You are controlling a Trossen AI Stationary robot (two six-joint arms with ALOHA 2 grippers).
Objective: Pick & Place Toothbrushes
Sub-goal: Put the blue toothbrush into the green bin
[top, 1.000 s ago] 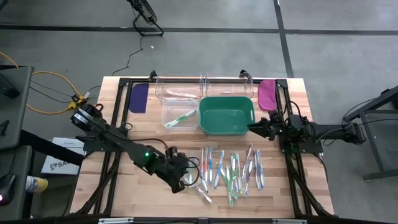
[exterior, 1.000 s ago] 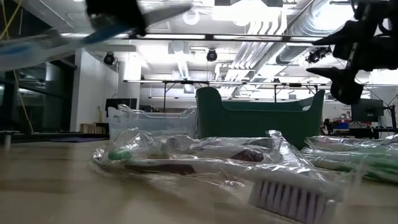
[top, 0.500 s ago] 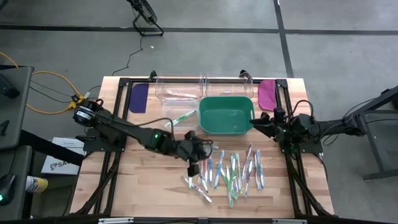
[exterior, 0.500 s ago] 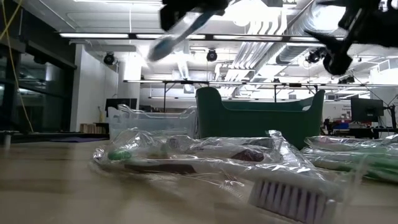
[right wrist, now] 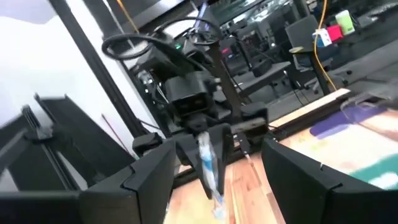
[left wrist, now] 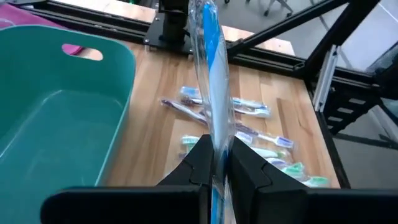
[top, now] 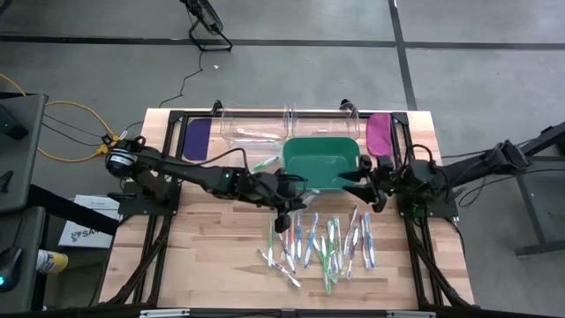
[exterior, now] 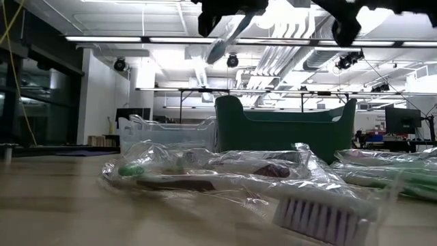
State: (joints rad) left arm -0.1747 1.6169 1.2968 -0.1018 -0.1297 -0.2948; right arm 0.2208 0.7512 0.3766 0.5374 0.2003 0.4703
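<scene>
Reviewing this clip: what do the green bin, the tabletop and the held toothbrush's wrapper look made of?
Green bin: likely moulded plastic, smooth, slightly glossy, with cut-out handles.
Tabletop: wood, pale planks with visible seams, matte.
Toothbrush in the left gripper: blue-and-white plastic handle inside a clear, shiny film wrapper, judging by its glare.

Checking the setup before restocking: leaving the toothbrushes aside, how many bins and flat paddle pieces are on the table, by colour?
Green bin: 1
Clear bins: 3
Purple paddle: 1
Magenta paddle: 1
Total: 6
</scene>
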